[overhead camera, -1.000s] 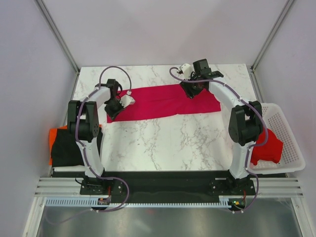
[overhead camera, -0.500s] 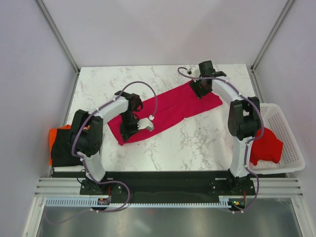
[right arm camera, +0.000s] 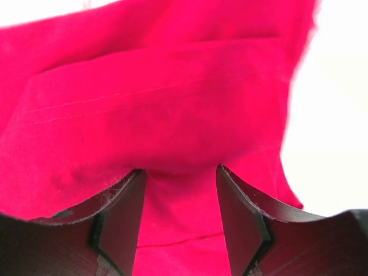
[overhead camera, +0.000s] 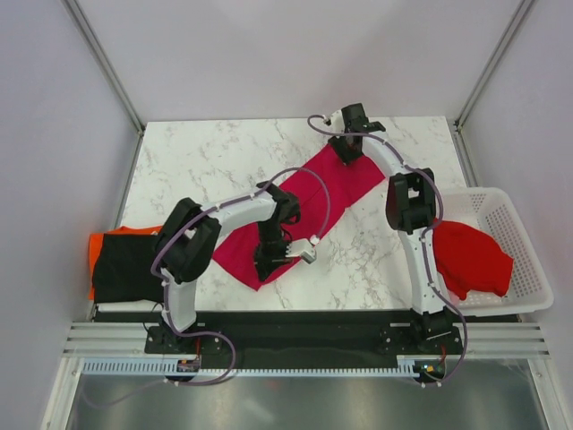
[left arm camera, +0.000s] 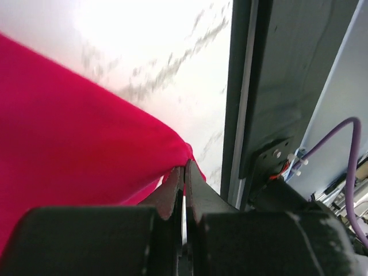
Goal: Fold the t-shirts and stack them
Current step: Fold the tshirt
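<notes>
Left end effector [left arm camera: 184, 170] pinches crimson-pink t-shirt [left arm camera: 75, 126] corner — right end effector [right arm camera: 179, 172] spread wide above it, contact unclear.

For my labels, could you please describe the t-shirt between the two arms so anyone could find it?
On the marble table, a crimson-pink t-shirt lies diagonally across the middle. Unlike the red shirt in the basket and the black shirt and orange shirt at the left, it is spread out.
</notes>
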{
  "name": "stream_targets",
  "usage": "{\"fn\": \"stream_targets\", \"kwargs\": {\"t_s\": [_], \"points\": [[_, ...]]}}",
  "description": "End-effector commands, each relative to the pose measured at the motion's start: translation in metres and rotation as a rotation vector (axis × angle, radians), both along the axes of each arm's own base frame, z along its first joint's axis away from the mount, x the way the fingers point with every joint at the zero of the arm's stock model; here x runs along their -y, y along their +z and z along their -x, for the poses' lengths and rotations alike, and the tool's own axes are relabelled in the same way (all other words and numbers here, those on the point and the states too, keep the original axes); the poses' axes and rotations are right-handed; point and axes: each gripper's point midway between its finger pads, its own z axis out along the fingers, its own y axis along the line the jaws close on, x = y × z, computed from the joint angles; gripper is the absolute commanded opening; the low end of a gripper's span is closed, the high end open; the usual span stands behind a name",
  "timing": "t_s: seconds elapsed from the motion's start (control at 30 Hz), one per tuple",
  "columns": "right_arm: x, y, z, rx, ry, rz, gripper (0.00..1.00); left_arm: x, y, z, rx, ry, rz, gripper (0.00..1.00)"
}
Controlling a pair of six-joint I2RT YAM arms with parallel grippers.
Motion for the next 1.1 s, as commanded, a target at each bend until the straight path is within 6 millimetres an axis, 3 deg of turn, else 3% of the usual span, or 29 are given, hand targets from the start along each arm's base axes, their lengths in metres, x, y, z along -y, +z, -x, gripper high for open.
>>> {"fn": "stream_targets", "kwargs": {"t_s": [0.0,0.1,0.17,0.2,0.27,0.37,0.4,0.43,0.47,0.5,0.57,0.6,0.67,0.7,0.87,1.07], "points": [[-0.016,0.002,-0.030,0.077,0.027,-0.003,0.61,0.030,0.021,0.029,-0.149,0.031,0.008,0.02],[-0.040,0.003,-0.047,0.148,0.059,-0.037,0.62,0.068,0.025,0.024,-0.168,0.051,0.064,0.08],[-0.055,0.015,-0.058,0.207,0.074,-0.066,0.62,0.094,0.032,0.016,-0.168,0.062,0.108,0.18],[-0.061,0.022,-0.062,0.234,0.072,-0.065,0.63,0.100,0.040,0.019,-0.199,0.079,0.114,0.22],[-0.062,0.059,-0.073,0.326,0.048,-0.074,0.64,0.116,0.057,0.010,-0.187,0.088,0.163,0.26],[-0.049,0.094,-0.078,0.395,0.000,-0.056,0.66,0.120,0.076,0.000,-0.114,0.086,0.202,0.29],[-0.043,0.120,-0.077,0.434,-0.015,-0.066,0.66,0.117,0.083,-0.006,-0.068,0.080,0.214,0.30],[-0.032,0.116,-0.073,0.413,-0.038,-0.073,0.66,0.117,0.086,-0.013,-0.036,0.082,0.228,0.32],[-0.027,0.153,-0.072,0.483,-0.048,-0.107,0.66,0.114,0.087,-0.021,-0.009,0.095,0.231,0.33],[-0.016,0.135,-0.064,0.442,-0.063,-0.104,0.67,0.110,0.089,-0.027,0.023,0.099,0.235,0.34],[-0.008,0.159,-0.056,0.480,-0.072,-0.128,0.67,0.107,0.079,-0.042,0.066,0.129,0.231,0.34],[-0.003,0.146,-0.050,0.447,-0.077,-0.119,0.67,0.102,0.072,-0.048,0.089,0.132,0.205,0.34],[-0.001,0.147,-0.041,0.433,-0.082,-0.123,0.66,0.100,0.054,-0.052,0.104,0.126,0.184,0.33],[0.003,0.132,-0.034,0.395,-0.088,-0.115,0.66,0.099,0.045,-0.054,0.114,0.122,0.177,0.33],[0.005,0.092,-0.012,0.272,-0.112,-0.135,0.65,0.092,-0.007,-0.053,0.089,0.108,0.116,0.29],[0.009,0.053,0.003,0.164,-0.134,-0.148,0.63,0.091,-0.027,-0.045,0.048,0.130,0.112,0.27]]}}
